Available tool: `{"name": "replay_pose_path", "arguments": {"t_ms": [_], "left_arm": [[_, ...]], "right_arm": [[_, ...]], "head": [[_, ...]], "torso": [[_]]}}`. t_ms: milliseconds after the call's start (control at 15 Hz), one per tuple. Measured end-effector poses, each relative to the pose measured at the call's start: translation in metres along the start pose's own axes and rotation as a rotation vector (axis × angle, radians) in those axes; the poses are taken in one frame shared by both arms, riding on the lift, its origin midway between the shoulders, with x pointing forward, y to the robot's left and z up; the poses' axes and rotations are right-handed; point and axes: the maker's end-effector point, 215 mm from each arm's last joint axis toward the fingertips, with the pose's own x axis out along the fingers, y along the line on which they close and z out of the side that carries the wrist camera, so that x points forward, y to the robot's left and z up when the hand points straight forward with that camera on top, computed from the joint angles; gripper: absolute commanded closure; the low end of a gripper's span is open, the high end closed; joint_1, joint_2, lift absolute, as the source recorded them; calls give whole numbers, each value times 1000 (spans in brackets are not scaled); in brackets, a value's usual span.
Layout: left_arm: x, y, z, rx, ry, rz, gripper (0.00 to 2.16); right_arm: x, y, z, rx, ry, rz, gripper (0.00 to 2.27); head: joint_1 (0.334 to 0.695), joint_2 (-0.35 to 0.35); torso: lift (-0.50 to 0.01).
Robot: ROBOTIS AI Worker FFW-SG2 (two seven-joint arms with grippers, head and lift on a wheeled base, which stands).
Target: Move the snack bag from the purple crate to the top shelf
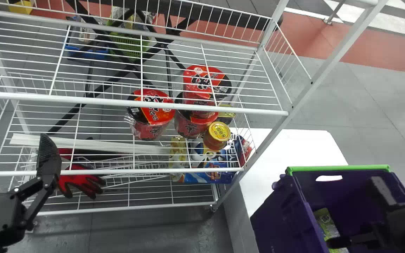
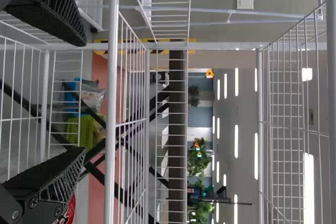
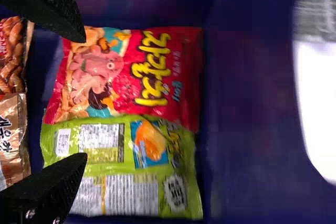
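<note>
My right gripper [image 1: 353, 213] is down inside the purple crate [image 1: 306, 218] at the lower right, its fingers apart. In the right wrist view the open gripper [image 3: 82, 98] has a red snack bag [image 3: 131, 72] and a green snack bag [image 3: 134, 166] lying in front of it, one beside the other; nothing is gripped. Part of the green bag [image 1: 325, 223] shows inside the crate. The upper wire shelf [image 1: 135, 99] spans the upper left. My left gripper [image 1: 49, 158] stays at the rack's left front; in its wrist view the gripper [image 2: 85, 95] is open and empty.
Red noodle cups [image 1: 151, 117] and a yellow-lidded jar [image 1: 217, 135] stand on the rack's middle level. Red gloves [image 1: 79, 179] and a blue pack [image 1: 207, 172] are lower down. A slanting rack post [image 1: 308, 86] rises between shelves and crate. Brown snack bags [image 3: 11, 135] lie by the red and green ones.
</note>
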Motion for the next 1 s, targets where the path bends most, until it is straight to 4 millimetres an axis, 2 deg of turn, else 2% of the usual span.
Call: {"name": "replay_pose_path", "arguments": {"t_ms": [333,800,1000], "left_arm": [[-1,0,-5,7,9,-4,107],[-5,0,-3,-11,-3,-14,107],[-6,-7,-4,-19,-1,-27,107]], "right_arm": [[37,21,-32,-26,26,69,6],[51,29,-78,30,9,123,53],[58,38,-82,38,-20,154,53]], "head": [[695,-350],[695,-350],[695,-350]], "torso": [[-456],[-456],[-456]]}}
